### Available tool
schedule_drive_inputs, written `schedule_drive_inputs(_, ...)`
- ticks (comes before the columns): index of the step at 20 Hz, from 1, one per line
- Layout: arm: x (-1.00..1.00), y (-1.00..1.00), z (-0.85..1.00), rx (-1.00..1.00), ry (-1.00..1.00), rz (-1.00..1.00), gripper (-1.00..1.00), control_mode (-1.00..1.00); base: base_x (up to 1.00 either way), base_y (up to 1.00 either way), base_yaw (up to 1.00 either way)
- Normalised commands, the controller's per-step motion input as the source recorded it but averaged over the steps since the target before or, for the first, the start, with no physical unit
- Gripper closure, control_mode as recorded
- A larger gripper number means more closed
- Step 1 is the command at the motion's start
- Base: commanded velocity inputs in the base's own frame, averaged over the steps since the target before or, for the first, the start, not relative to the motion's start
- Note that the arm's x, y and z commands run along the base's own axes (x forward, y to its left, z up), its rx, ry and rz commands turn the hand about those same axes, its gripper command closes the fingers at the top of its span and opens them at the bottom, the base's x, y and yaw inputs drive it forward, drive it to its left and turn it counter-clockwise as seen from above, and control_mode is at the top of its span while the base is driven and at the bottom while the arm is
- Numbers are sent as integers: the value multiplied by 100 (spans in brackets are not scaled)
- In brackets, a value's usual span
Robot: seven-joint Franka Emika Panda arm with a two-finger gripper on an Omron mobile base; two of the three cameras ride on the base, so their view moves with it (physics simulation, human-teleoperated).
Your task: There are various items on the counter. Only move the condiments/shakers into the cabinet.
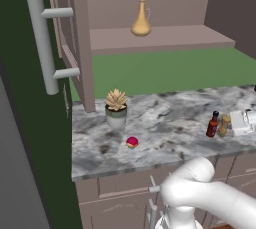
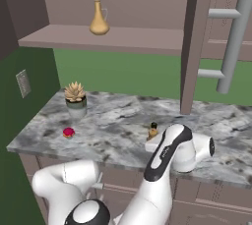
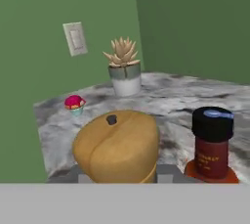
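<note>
One marbled counter (image 1: 165, 118), green wall (image 1: 165, 70), open cabinet (image 1: 160, 38) above.

Red sauce bottle (image 1: 213, 124) crowds the wooden shaker (image 1: 224, 125); counter (image 1: 165, 118) leftward lies open.

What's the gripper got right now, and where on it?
The gripper looks closed around the wooden shaker beside the red bottle, at its sides. The fingers show at both sides of the shaker's base.
</note>
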Motion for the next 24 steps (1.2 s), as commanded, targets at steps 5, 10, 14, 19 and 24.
schedule_drive_inputs(5, -8, 26, 88, -2, -4, -13, 100, -100, 0, 0, 0)
schedule_drive_inputs(10, -33, 51, 46, -2, -4, -3, 100, -100, 0, 0, 0)
schedule_drive_inputs(14, -89, 45, 41, -3, -20, -4, 100, -100, 0, 0, 0)
schedule_drive_inputs(19, -31, 47, 98, -3, -31, -6, 100, -100, 0, 0, 0)
schedule_drive_inputs(24, -6, 57, 100, -1, -20, -4, 100, -100, 0, 0, 0)
